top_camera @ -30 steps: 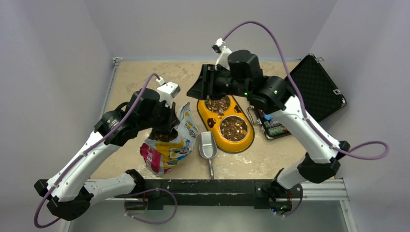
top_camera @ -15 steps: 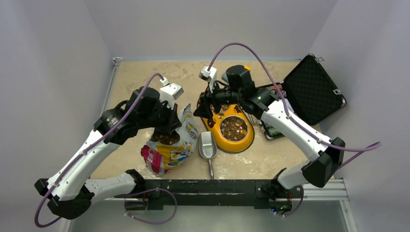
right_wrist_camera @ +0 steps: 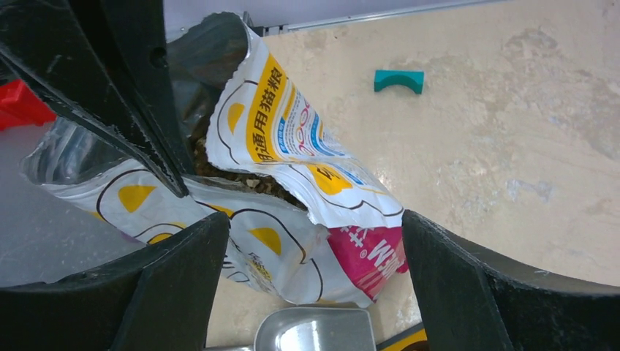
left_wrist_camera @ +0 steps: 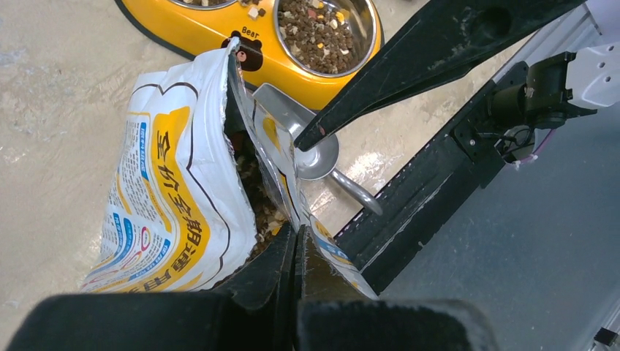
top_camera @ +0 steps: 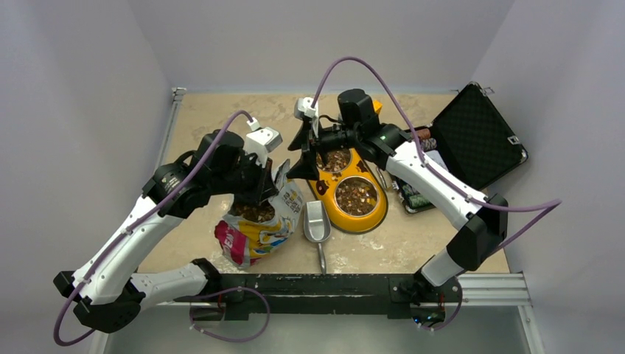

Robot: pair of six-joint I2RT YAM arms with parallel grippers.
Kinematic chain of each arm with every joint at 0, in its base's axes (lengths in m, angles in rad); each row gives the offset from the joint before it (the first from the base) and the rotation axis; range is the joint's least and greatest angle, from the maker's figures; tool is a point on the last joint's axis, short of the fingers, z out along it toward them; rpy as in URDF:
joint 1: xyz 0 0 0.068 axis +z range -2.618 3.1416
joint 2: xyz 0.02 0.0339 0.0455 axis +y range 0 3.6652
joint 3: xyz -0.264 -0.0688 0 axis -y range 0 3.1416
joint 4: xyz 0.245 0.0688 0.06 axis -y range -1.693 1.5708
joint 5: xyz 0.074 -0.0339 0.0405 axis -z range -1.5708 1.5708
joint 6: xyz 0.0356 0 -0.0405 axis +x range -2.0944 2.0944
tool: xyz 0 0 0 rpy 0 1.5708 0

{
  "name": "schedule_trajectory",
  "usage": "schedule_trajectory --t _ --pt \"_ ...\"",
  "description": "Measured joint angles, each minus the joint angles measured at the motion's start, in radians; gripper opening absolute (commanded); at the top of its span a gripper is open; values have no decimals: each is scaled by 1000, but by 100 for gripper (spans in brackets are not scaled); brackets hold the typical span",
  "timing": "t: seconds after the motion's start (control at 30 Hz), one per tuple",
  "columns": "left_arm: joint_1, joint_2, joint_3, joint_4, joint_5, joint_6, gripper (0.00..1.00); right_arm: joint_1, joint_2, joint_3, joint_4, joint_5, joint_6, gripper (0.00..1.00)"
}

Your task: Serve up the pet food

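Glossy bag [left_wrist_camera: 168, 183] rim clamped in my left gripper [left_wrist_camera: 296, 245], so mouth stands open; right gripper [right_wrist_camera: 314, 219] spread wide, empty, beside it; pet food [top_camera: 356, 196] fills bowls [top_camera: 377, 198].

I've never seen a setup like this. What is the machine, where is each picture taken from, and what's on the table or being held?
The machine is a left arm and a right arm bolted at the near edge of a table. The wide picture looks down from above and behind them; the other two come from a camera on each wrist, so the dark shapes at the bottom there are that arm's own gripper. On it lie an opened pet food bag, a yellow double bowl with kibble in both cups, a metal scoop and an open black case. The left gripper is shut on the bag's torn edge, holding its mouth open. The right gripper is open, holds nothing, and faces the bag.
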Motion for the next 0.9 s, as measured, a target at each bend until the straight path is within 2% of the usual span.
schedule_trajectory --t 0.33,0.4,0.47,0.5,0.57,0.63,0.7,0.77,0.9 --pt "2 0 2 -6 3 4 0 34 19 -1 21 -59 -80 82" --pt "2 1 8 -13 3 4 0 55 39 -1 20 -66 -95 76" --pt "2 3 17 -29 -2 4 0 73 60 -1 19 -69 -104 66" --pt "2 3 20 -40 -6 4 3 79 66 -1 20 -70 -108 57" --pt "3 3 24 -56 -16 0 18 83 70 -1 21 -70 -113 38" --pt "4 2 32 -77 -26 -9 35 83 70 -2 29 -59 -110 24" --pt "5 -27 43 -89 -30 -34 47 81 63 -26 58 -42 -99 9" --pt "9 -64 55 -101 -34 -45 55 77 52 -53 79 -28 -87 0" --pt "15 -159 103 -163 -74 -85 64 80 39 -70 89 8 -56 0"
